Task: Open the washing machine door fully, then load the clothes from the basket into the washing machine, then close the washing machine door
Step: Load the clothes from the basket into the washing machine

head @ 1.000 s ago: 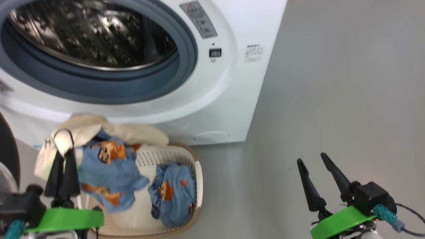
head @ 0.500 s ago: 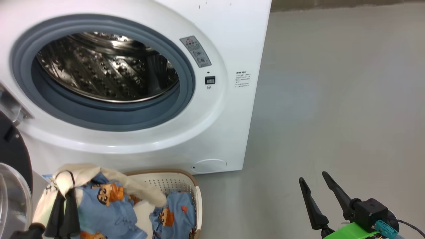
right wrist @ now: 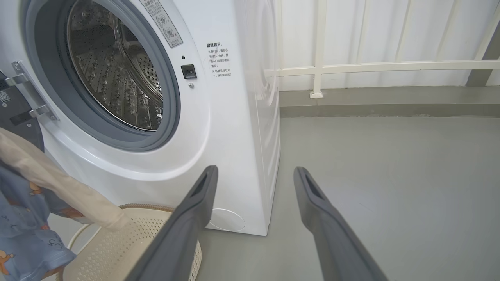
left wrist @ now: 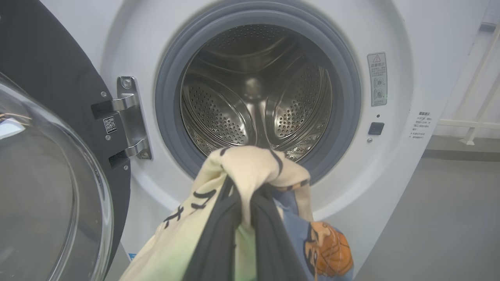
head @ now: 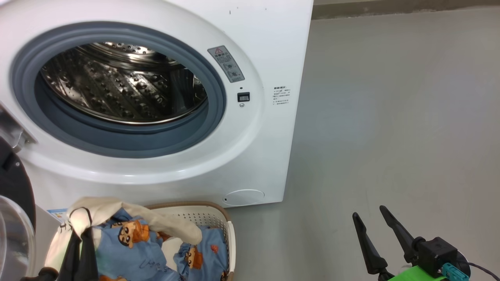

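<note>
Basket (head: 228, 234) cut off by the head view's bottom edge, mostly covered by clothes (head: 136, 249). Washing machine door (head: 13, 187) swung open, just a sliver at left edge. Clothes are blue bear-print plus cream lettered piece, bunched and hanging over basket at lower left, below drum (head: 117, 86) of washing machine (head: 273, 58). Left gripper (left wrist: 242, 195) pinched tight on cream fabric, fingers aimed at drum. Right gripper (head: 369, 212) lower right, spread wide, holding nothing, over floor (head: 390, 117).
</note>
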Motion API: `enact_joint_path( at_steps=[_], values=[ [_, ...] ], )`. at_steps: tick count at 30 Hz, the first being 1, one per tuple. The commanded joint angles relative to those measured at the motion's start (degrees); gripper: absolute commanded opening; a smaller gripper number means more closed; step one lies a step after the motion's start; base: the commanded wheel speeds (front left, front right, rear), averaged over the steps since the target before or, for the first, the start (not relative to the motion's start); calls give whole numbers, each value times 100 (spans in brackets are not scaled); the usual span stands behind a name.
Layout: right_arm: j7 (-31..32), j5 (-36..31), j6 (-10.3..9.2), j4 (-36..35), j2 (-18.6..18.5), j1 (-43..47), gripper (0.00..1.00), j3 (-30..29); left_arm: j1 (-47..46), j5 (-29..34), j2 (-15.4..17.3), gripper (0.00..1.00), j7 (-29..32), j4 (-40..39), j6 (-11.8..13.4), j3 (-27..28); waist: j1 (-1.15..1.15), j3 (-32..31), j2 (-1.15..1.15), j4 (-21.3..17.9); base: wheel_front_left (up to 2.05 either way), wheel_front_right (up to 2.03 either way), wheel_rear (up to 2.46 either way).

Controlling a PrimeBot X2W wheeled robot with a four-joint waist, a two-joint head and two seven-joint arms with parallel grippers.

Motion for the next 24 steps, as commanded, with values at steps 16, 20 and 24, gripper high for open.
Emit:
enact_joint_path(
  at_steps=[16,20,24],
  values=[
    [-28,12,9,-259,11,-364,100,154,-919,-21,69,0,-37,277,-91,132,0,868,0,-107,0,0,0],
    [-28,-7,9,-303,21,-539,100,203,-1362,-27,80,0,-37,512,-133,237,0,1215,0,-215,0,0,0],
    [-28,-24,9,-298,38,-699,100,240,-1933,-76,140,0,-37,707,-271,319,0,1512,0,-327,0,0,0]
  ],
)
